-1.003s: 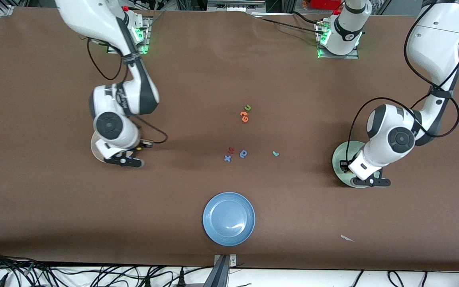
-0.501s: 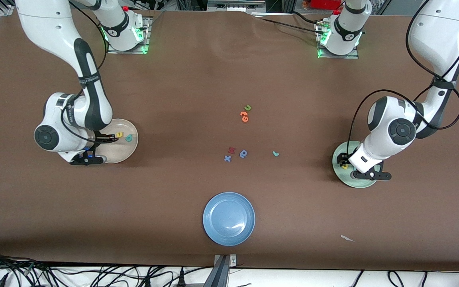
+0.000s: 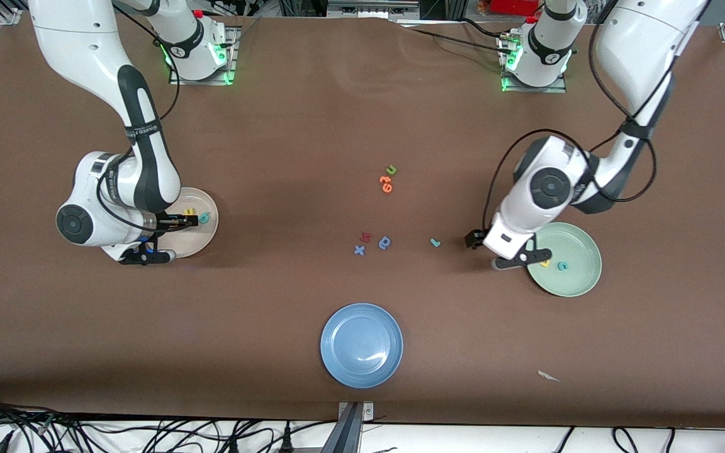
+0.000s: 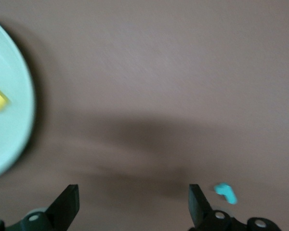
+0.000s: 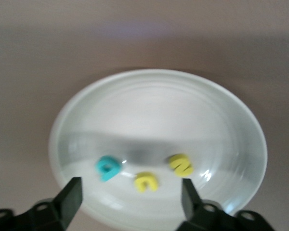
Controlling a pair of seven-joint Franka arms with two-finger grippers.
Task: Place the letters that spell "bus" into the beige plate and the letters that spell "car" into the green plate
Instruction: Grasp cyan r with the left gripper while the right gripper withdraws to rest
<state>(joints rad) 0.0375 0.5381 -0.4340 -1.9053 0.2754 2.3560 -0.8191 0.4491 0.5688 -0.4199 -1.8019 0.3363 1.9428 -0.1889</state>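
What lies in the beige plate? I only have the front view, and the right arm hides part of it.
Observer: The right wrist view shows three letters in the beige plate: a teal letter, a yellow letter and a second yellow letter.
Operator: Is the right gripper holding anything?
Observer: No. The right gripper is open and empty over that plate.
Operator: And the left one?
Observer: The left gripper is open over the table. The teal r lies beside one finger, outside the gap.
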